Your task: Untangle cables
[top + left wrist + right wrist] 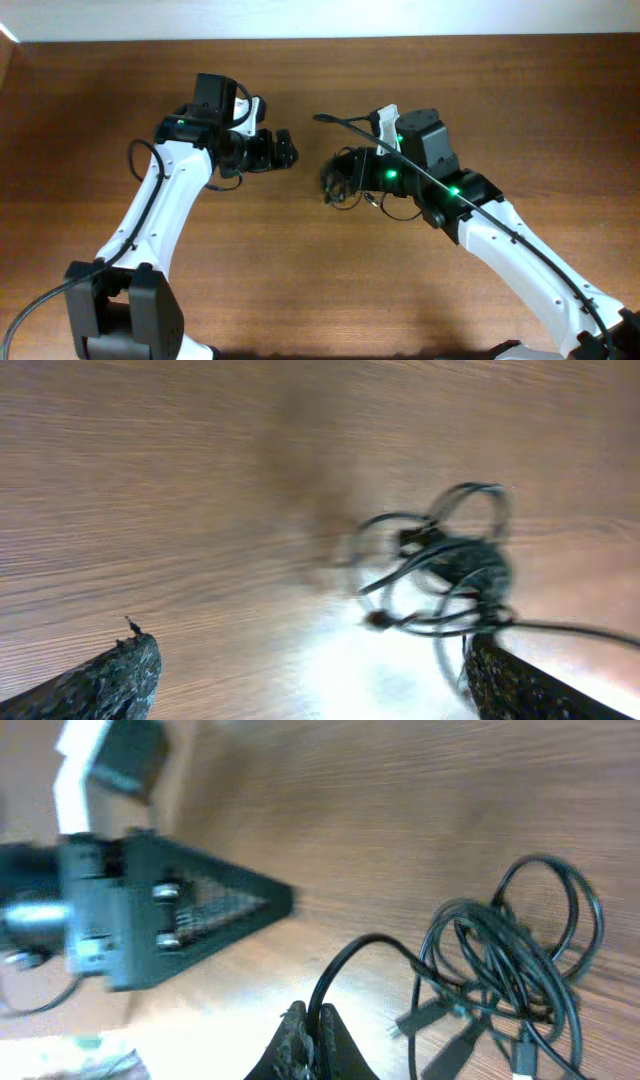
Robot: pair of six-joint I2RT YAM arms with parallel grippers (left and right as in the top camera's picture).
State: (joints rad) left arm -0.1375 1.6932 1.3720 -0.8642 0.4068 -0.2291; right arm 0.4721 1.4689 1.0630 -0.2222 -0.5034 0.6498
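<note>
The cables (347, 186) hang as one tangled bunch of thin black cords above the wooden table (300, 280) between the two arms. In the right wrist view the bunch (515, 970) sits to the right, with plug ends near the bottom. One strand (345, 960) arches out of it to the left and down into my right gripper (308, 1015), which is shut on that strand. My left gripper (305, 660) stands wide open with nothing between its fingers. The bunch (455, 565) hangs just beyond its right finger (520, 690). From overhead, the left gripper (284, 150) is a short way left of the tangle.
The right wrist view shows the left arm's gripper (190, 910) as a dark wedge at the left, close to the held strand. A thicker black robot cable (450, 190) runs over the right arm. Bare brown wood surrounds the tangle.
</note>
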